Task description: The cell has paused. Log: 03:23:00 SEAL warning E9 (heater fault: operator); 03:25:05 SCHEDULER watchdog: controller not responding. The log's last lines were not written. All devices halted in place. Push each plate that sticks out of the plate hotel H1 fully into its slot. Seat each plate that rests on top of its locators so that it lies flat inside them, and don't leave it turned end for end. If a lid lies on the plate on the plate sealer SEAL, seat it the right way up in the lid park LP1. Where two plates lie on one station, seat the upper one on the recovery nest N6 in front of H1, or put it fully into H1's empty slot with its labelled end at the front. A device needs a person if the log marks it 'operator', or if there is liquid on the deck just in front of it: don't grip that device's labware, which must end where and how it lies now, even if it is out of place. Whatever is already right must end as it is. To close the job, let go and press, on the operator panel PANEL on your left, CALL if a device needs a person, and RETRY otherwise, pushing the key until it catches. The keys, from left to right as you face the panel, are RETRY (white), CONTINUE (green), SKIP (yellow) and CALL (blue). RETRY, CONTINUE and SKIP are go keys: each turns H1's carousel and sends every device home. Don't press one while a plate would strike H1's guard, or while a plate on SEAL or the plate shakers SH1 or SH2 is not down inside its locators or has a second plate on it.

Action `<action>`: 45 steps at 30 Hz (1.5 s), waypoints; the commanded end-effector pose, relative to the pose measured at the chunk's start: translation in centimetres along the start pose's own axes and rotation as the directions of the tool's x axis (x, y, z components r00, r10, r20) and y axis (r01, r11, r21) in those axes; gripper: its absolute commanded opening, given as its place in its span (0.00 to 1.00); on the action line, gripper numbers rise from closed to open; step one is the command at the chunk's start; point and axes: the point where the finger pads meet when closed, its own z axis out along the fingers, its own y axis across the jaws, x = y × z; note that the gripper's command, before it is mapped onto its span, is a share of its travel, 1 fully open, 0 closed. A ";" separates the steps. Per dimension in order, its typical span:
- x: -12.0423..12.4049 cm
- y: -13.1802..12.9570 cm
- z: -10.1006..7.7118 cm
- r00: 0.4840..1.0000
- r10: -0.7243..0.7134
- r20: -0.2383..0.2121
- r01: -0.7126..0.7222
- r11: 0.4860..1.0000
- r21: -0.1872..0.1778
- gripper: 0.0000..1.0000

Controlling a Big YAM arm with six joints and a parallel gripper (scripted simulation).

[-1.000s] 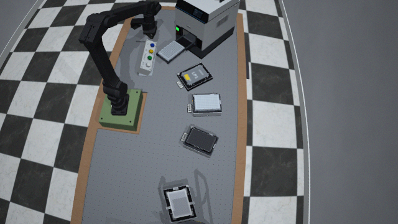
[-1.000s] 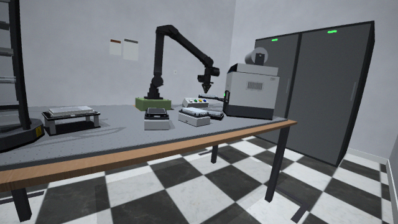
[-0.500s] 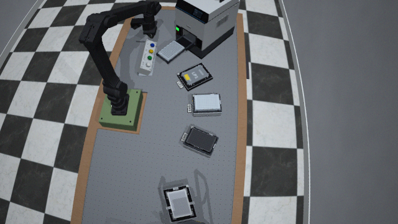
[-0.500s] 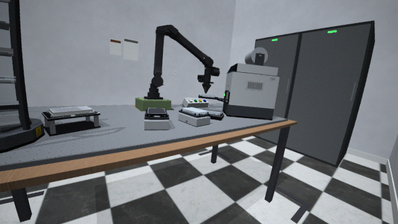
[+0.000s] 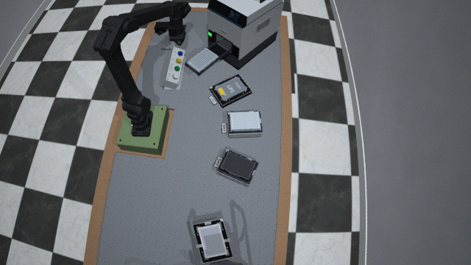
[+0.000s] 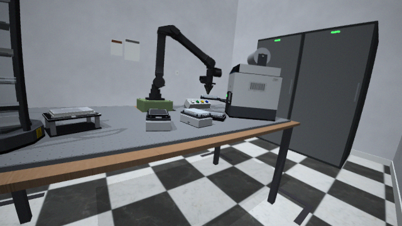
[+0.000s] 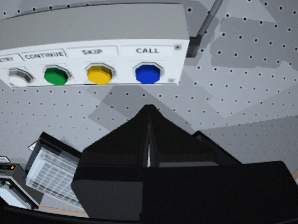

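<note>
While clenched on nothing, black jaws hover above the white panel box (image 7: 93,43), tips pointing toward its round blue key (image 7: 148,72), not touching.

White panel (image 7: 93,39); blue key (image 7: 147,72); black pincer (image 7: 149,137).
</note>
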 end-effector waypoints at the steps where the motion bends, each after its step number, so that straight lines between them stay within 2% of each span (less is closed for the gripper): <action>1: -0.5 -0.3 1.2 1.000 -0.002 0.002 0.002 1.000 -0.001 0.00; 39: -0.5 -0.2 5.8 1.000 -0.001 0.002 0.001 1.000 -0.002 0.00; 42: -0.5 -0.2 5.8 1.000 -0.001 0.002 0.001 1.000 0.000 0.00; 43: 0.2 -1.1 4.3 1.000 -0.001 -0.008 0.002 1.000 0.029 0.00; 45: 0.2 -1.1 4.3 1.000 -0.001 -0.008 0.002 1.000 0.029 0.00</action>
